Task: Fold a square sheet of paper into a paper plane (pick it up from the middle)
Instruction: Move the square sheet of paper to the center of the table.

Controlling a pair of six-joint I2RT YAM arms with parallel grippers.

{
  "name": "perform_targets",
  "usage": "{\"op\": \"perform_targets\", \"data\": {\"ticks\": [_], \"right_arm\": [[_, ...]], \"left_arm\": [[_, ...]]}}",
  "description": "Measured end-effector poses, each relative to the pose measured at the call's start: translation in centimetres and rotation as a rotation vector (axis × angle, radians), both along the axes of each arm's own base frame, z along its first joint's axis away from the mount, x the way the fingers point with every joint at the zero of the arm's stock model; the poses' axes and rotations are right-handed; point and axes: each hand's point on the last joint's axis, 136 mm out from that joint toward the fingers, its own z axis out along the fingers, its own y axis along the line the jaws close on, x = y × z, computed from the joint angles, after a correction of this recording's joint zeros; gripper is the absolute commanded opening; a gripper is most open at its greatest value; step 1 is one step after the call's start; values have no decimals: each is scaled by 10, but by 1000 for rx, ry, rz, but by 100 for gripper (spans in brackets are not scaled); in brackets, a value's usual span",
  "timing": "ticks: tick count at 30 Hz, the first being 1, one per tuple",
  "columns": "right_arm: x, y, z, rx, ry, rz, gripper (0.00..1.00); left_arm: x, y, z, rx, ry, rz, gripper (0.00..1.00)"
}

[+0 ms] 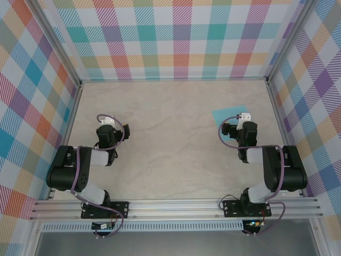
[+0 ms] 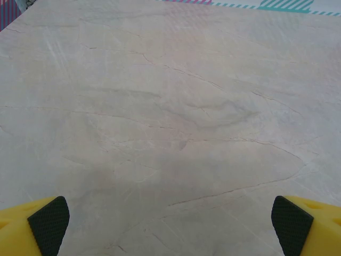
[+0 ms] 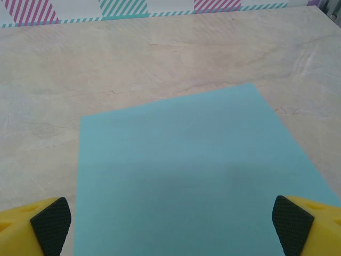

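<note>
— Position of the square sheet of paper (image 3: 186, 165)?
— Flat and unfolded on the marble table (image 3: 160, 58), in its far right part, partly under the right gripper (image 3: 170, 230).
— Does the right gripper hold it?
— No. Its yellow fingers (image 3: 32, 226) stand wide apart above the sheet and grasp nothing. They do not touch the paper.
— And the left gripper (image 2: 170, 229)?
— Also spread wide, empty, over bare table, well apart from the sheet.

The right claw (image 3: 170, 226), jaws spread wide, hangs over the flat turquoise square sheet of paper (image 3: 186, 170) on the table (image 3: 160, 58).
</note>
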Motion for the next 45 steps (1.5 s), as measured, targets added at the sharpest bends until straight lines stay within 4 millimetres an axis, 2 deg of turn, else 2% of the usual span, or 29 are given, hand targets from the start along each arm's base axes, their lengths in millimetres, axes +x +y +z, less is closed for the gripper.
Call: {"op": "perform_targets", "data": {"ticks": [29,32,36,40,43,45], "right_arm": [[-1,0,3,1,-4,-1,100],[-5,-3,20,8,-24,-19,100],[-13,-11,54,34,-49,-83,100],[-8,-14,90,104,9,-136,100],[-2,-9,112,163,76,-139,100],[0,-2,117,213,127,-128,100]], "left_arm": [[-1,0,-2,1,17,1,100],[-2,2,3,6,44,8,100],[3,5,39,-17,23,45,100],[4,7,77,-91,-3,90,100],[-4,6,94,-153,5,115,100],[-11,5,102,-182,16,118,100]]}}
